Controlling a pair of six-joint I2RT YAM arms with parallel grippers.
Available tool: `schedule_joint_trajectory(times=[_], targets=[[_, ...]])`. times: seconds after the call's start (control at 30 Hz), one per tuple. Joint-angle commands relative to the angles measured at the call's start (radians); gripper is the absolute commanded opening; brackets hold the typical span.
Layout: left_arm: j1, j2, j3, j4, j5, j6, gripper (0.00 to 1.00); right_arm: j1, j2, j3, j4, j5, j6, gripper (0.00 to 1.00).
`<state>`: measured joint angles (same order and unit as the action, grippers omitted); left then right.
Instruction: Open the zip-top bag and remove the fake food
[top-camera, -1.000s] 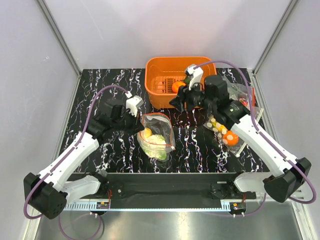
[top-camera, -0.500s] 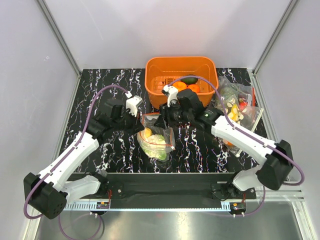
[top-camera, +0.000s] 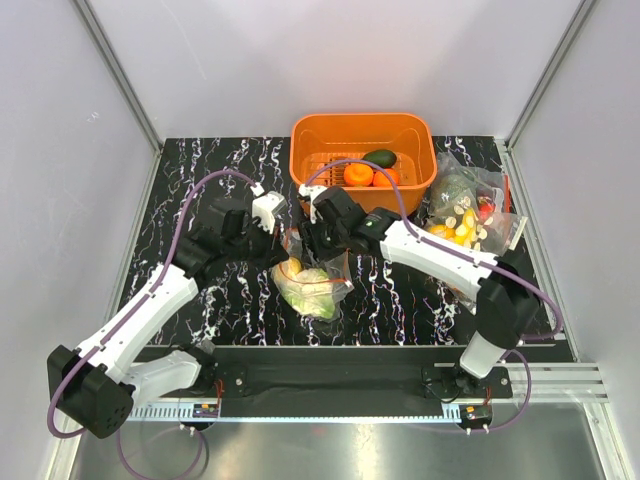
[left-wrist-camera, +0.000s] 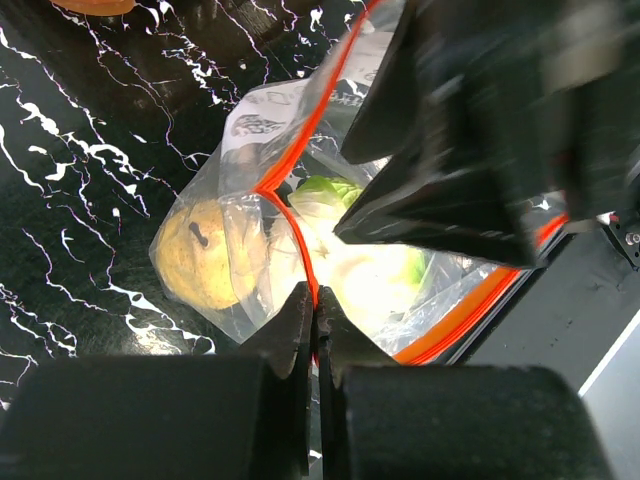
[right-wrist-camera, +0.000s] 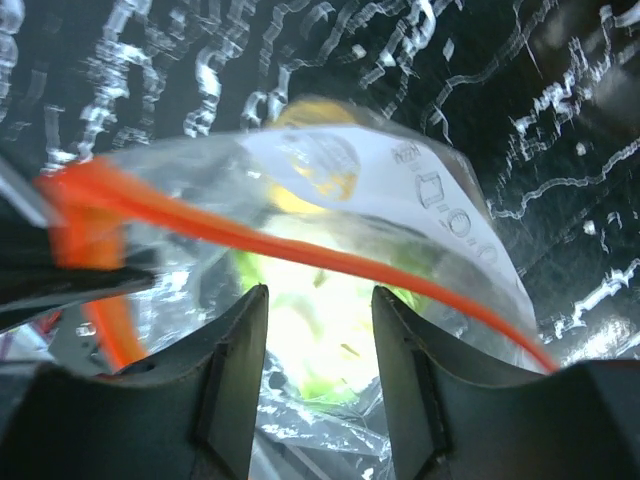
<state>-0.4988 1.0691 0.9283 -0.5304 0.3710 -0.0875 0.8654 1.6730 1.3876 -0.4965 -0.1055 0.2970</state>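
The zip-top bag (top-camera: 316, 288) lies in the middle of the table with its mouth toward the back. My left gripper (left-wrist-camera: 314, 302) is shut on the bag's red-orange zip strip (left-wrist-camera: 300, 140) at the left lip. My right gripper (right-wrist-camera: 318, 312) is open, its two fingers (right-wrist-camera: 236, 372) hanging over the bag's mouth with the zip strip (right-wrist-camera: 300, 250) running across in front of them. Inside the bag are a white and green cauliflower (left-wrist-camera: 372, 272) and a yellow-orange round piece (left-wrist-camera: 200, 255). Two orange fruits (top-camera: 359, 175) and a dark avocado (top-camera: 380, 158) lie in the orange basket (top-camera: 360, 121).
The orange basket stands at the back centre. Two other clear bags lie at the right, one with yellow pieces (top-camera: 458, 222) and one with dark greens (top-camera: 455, 185). My right arm (top-camera: 440, 258) stretches across the table from the right.
My right gripper has swung from the basket down and left to the bag's mouth. The left gripper has kept its hold on the zip strip.
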Motion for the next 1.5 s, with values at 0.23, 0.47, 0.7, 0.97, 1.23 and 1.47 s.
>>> schedule_joint_trajectory(times=[0.23, 0.47, 0.7, 0.97, 1.23, 1.47], targets=[[-0.004, 0.000, 0.024, 0.023, 0.020, -0.014, 0.00, 0.081, 0.039, -0.010, -0.086, 0.101, 0.122, 0.62], [-0.003, -0.001, 0.024, 0.021, 0.022, -0.014, 0.00, 0.115, 0.050, -0.062, -0.062, 0.154, 0.198, 0.78], [-0.006, -0.001, 0.024, 0.021, 0.023, -0.014, 0.00, 0.121, 0.062, -0.133, 0.001, 0.242, 0.252, 0.83], [-0.006, -0.001, 0.023, 0.021, 0.022, -0.012, 0.00, 0.121, 0.123, -0.176, 0.079, 0.244, 0.278, 0.88], [-0.007, -0.001, 0.024, 0.021, 0.022, -0.012, 0.00, 0.121, 0.195, -0.194, 0.108, 0.245, 0.286, 0.68], [-0.009, 0.000, 0.024, 0.021, 0.019, -0.009, 0.00, 0.121, 0.192, -0.197, 0.101, 0.236, 0.280, 0.09]])
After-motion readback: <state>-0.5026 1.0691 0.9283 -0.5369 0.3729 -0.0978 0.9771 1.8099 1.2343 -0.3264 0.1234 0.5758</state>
